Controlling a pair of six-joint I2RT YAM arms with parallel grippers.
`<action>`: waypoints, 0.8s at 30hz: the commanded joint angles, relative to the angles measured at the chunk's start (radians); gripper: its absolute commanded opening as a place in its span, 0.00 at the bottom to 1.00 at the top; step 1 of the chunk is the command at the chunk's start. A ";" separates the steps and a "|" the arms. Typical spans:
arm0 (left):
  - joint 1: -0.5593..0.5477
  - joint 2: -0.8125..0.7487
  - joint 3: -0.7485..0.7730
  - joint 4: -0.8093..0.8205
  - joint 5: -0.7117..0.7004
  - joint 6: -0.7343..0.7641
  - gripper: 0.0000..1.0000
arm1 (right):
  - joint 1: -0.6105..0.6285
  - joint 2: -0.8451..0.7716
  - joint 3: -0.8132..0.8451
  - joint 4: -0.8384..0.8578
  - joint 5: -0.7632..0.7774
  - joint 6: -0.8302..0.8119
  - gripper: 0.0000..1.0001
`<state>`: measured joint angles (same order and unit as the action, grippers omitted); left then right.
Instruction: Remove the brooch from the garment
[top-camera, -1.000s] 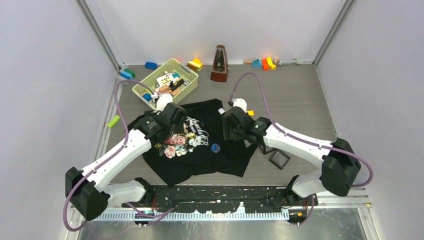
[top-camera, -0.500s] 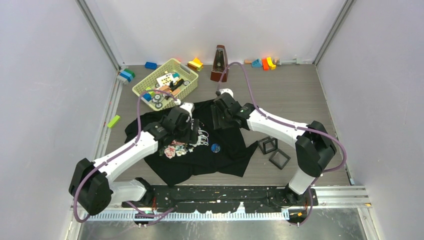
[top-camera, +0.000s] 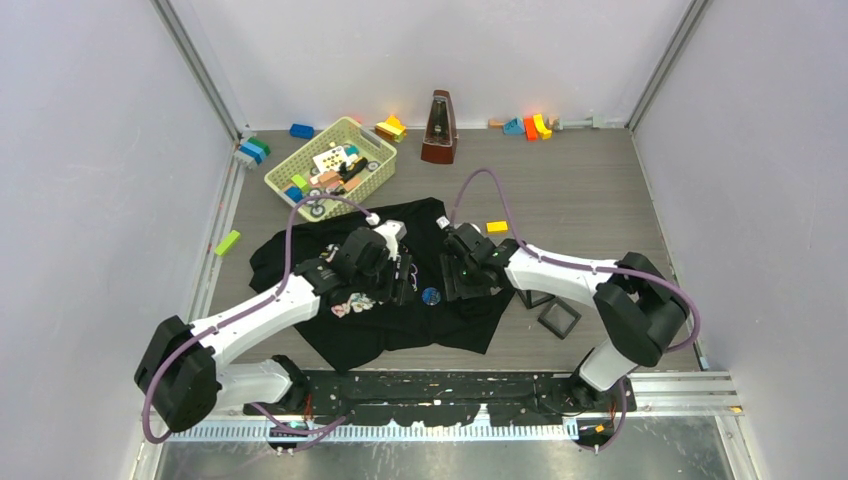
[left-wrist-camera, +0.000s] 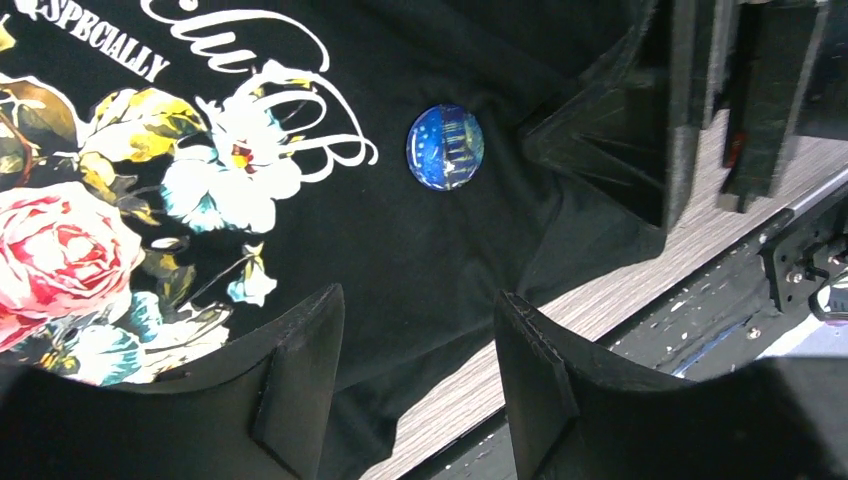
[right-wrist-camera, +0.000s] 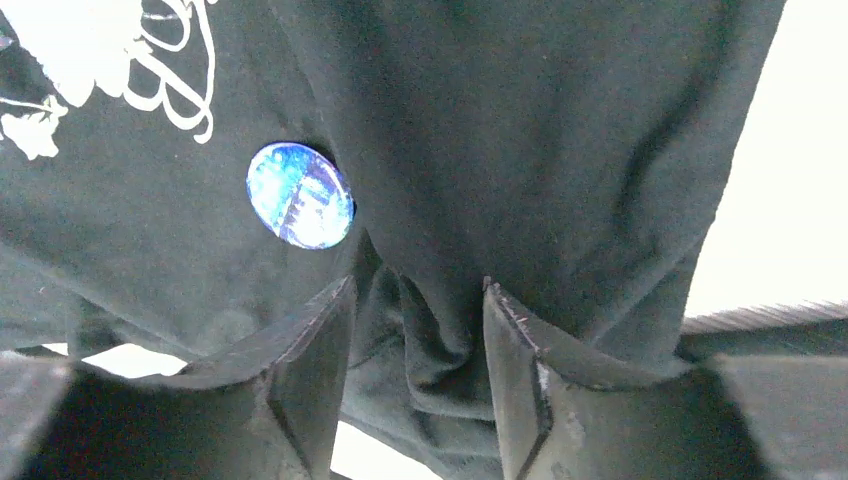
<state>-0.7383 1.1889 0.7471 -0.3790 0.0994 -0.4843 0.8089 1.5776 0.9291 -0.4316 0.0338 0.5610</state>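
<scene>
The garment, a black T-shirt (top-camera: 400, 320) with rose print and white script, lies spread on the table. The brooch (top-camera: 431, 295), a small round blue piece, is pinned to it right of the print. It shows in the left wrist view (left-wrist-camera: 445, 147) and the right wrist view (right-wrist-camera: 300, 195). My left gripper (top-camera: 405, 283) is open and empty just left of the brooch, above the shirt's lower hem (left-wrist-camera: 420, 340). My right gripper (top-camera: 452, 283) is open just right of the brooch, its fingers either side of a fabric fold (right-wrist-camera: 415, 330).
Two small black square boxes (top-camera: 537, 290) (top-camera: 559, 318) sit right of the shirt. A yellow basket (top-camera: 372, 145) of toys and a metronome (top-camera: 439, 128) stand behind it. An orange block (top-camera: 496, 226), a green block (top-camera: 227, 242) and other toy blocks lie around.
Both grippers have moved toward the near side and closed in on the brooch. The right came down from the shirt's collar; the left shifted right across the print.
</scene>
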 joint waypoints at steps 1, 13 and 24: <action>-0.001 -0.011 -0.023 0.096 0.046 -0.050 0.59 | 0.011 0.051 -0.001 0.091 -0.020 0.035 0.52; -0.001 -0.027 -0.104 0.254 0.178 -0.151 0.59 | 0.029 -0.152 0.009 0.122 -0.213 0.060 0.01; -0.002 -0.147 -0.170 0.263 0.078 -0.278 0.65 | 0.050 -0.249 0.014 0.122 -0.301 0.101 0.00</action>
<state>-0.7387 1.0767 0.5949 -0.1688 0.2195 -0.7071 0.8463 1.3613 0.9199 -0.3340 -0.2165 0.6369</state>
